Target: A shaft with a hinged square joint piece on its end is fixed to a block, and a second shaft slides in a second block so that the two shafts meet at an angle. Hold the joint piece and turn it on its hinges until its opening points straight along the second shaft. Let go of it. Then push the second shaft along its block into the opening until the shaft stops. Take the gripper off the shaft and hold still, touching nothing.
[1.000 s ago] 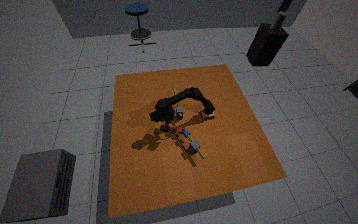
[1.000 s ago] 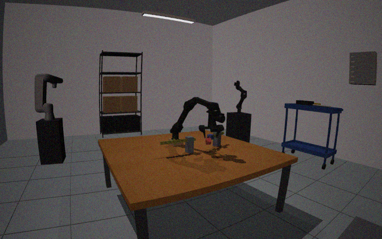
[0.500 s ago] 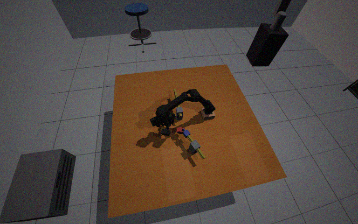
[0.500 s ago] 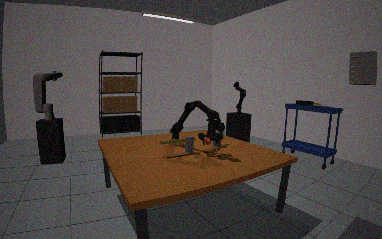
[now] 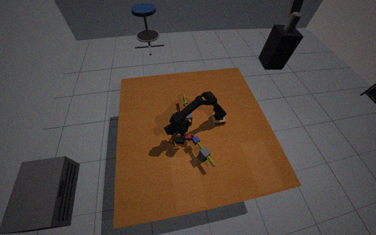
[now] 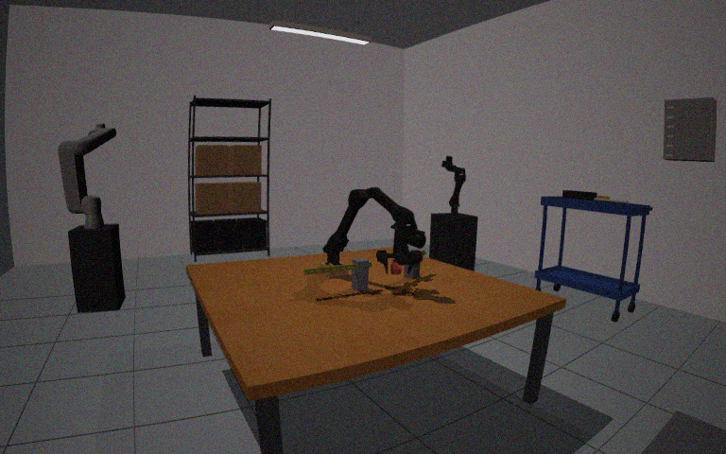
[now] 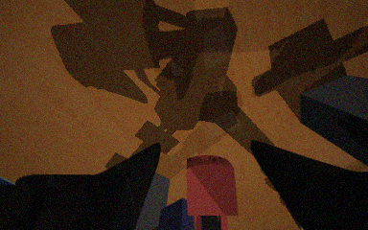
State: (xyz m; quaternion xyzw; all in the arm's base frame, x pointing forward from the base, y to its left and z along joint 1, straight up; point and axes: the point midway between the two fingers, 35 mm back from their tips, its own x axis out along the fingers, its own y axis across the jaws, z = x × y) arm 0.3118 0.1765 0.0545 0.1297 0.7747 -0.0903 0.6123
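A red, squared joint piece (image 5: 189,136) (image 6: 395,267) (image 7: 211,187) is sitting at the end of the yellow-green fixed shaft (image 5: 211,162), beside a small blue block-shaped part (image 5: 196,139) (image 7: 176,216). The black, two-fingered tool (image 5: 184,136) (image 6: 394,271) (image 7: 204,146) is hovering over it, its fingers standing spread and gripping nothing; the wrist view is showing the red piece between them. Farther out, a grey rectangular block (image 5: 205,152) (image 6: 411,269) (image 7: 155,201) is carrying that shaft. A second yellow-green shaft (image 5: 183,97) (image 6: 320,270) is running through another grey block (image 5: 189,115) (image 6: 360,274) (image 7: 335,101), its end lying apart from the red piece. The orange-brown wooden bench (image 5: 235,179) (image 6: 320,342) (image 7: 38,120) is supporting everything.
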